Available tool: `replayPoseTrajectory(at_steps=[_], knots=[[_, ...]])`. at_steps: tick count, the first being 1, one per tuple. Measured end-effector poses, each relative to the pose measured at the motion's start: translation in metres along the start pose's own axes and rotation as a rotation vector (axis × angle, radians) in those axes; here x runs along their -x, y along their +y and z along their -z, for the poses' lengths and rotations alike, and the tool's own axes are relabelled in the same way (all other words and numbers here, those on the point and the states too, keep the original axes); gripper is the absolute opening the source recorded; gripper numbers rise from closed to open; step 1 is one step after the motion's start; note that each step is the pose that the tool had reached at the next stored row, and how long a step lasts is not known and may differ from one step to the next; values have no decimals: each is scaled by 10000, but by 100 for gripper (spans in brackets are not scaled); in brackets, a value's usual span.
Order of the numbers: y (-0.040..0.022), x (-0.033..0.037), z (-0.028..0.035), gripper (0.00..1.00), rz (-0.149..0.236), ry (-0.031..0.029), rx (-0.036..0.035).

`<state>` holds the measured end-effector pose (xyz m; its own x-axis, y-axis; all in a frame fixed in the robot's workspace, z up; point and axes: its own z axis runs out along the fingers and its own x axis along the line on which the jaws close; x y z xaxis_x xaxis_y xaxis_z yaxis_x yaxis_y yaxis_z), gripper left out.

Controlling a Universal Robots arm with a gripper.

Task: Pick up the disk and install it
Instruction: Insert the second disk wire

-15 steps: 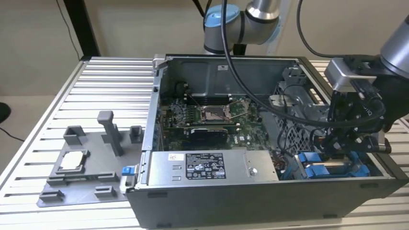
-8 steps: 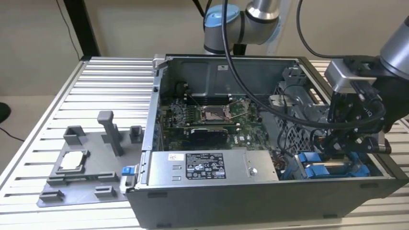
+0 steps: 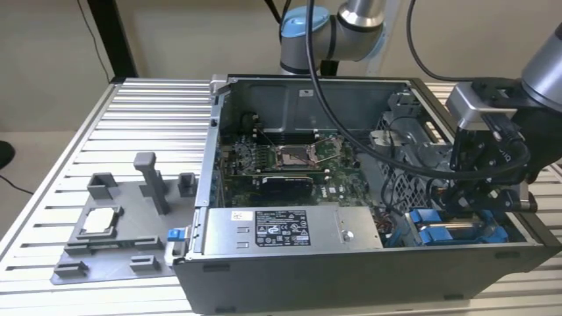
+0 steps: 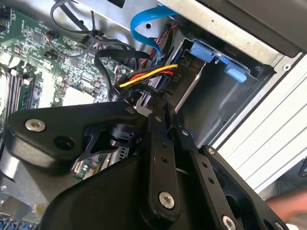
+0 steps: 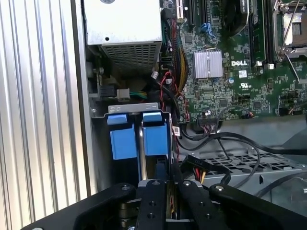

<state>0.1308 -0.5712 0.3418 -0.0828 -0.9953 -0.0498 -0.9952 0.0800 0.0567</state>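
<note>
Between the narrowly set gripper [image 5: 165,189] fingers a thin edge is seen in the first wrist view; whether it is clamped cannot be told. Blue-railed disk [image 3: 448,232] is seated in the case's [image 3: 351,280] bay; grey fixture tray [image 3: 110,253] is caught by the exterior view.

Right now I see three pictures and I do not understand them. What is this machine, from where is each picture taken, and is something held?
A robot arm reaches into an open computer case on a ribbed metal table. The exterior view looks from outside; both wrist views ride on the arm. Its black pincer hangs over the drive bay, where blue carrier rails stand side by side. The disk appears to sit in that bay. Whether the pincer grips it, I cannot tell. On the exterior view's left lies a grey fixture tray with a small silver chip.
</note>
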Motion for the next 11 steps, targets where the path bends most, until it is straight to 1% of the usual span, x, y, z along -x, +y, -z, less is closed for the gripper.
replayPoseTrajectory(at_steps=[8, 11], knots=[[-6, -1, -28, 0, 117, 8, 3], [-7, -2, -54, 0, 157, 8, 5]])
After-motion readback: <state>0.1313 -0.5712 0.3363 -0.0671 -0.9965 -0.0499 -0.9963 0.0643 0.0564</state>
